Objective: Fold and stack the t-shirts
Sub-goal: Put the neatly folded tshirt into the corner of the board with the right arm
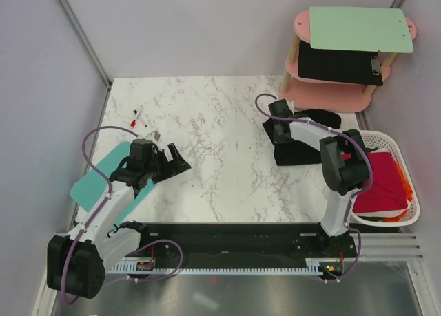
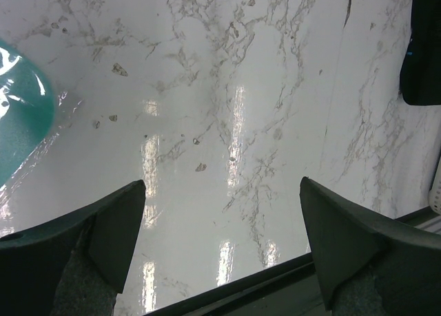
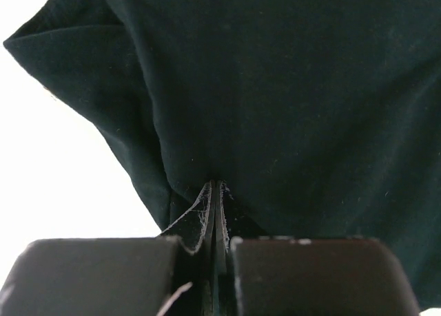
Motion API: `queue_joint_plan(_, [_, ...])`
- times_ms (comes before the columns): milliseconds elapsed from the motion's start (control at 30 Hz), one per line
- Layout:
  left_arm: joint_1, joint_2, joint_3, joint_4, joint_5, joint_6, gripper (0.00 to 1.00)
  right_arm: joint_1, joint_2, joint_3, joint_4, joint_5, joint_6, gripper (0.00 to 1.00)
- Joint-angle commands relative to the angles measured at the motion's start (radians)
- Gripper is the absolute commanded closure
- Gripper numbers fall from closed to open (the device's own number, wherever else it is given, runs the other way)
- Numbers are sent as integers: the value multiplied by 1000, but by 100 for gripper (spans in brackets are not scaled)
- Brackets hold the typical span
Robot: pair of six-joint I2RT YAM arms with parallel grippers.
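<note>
Marble counter (image 1: 220,116) fills mid frame. Black t-shirt (image 1: 293,155) lies bunched right of centre; prob. soft, limp, light, will sag, so grab at hem/shoulder edge. Red t-shirt (image 1: 382,182) in basket (image 1: 383,135), right edge. Right end effector (image 3: 215,192) pinched shut on a black cloth fold. Left end effector (image 2: 220,192) wide open, empty, lower left.

The right arm (image 1: 344,166) is hiding much of the black t-shirt (image 1: 293,155), while the left arm (image 1: 114,204) is covering part of the teal board (image 1: 91,183).

White arms (image 1: 110,209), black joints (image 1: 344,166), purple cables (image 1: 86,147).
</note>
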Motion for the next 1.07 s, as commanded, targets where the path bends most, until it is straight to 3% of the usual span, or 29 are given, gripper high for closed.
queue_joint_plan(0, [0, -8, -12, 37, 29, 23, 0, 17, 47, 46, 0, -44, 26, 100])
queue_joint_plan(333, [-2, -45, -14, 46, 34, 35, 0, 20, -249, 3, 11, 54, 26, 100])
queue_joint_plan(433, [-2, -42, -15, 64, 42, 37, 0, 21, -325, -15, 74, -39, -22, 87])
queue_joint_plan(467, [-2, -39, -15, 71, 49, 35, 0, 21, -341, -44, 98, -137, -42, 60])
queue_joint_plan(533, [-3, -20, -9, 93, 60, 35, 0, 27, -369, -75, 172, -232, -59, 40])
queue_joint_plan(567, [-3, -11, -6, 101, 71, 35, 0, 33, -370, -106, 192, -296, -60, 24])
queue_joint_plan(667, [-9, 23, 9, 120, 82, 35, 0, 67, -329, -141, 235, -373, -60, 2])
queue_joint_plan(1033, [-48, 84, 6, 155, 66, 67, 0, 170, -198, -204, 287, -366, -34, 2])
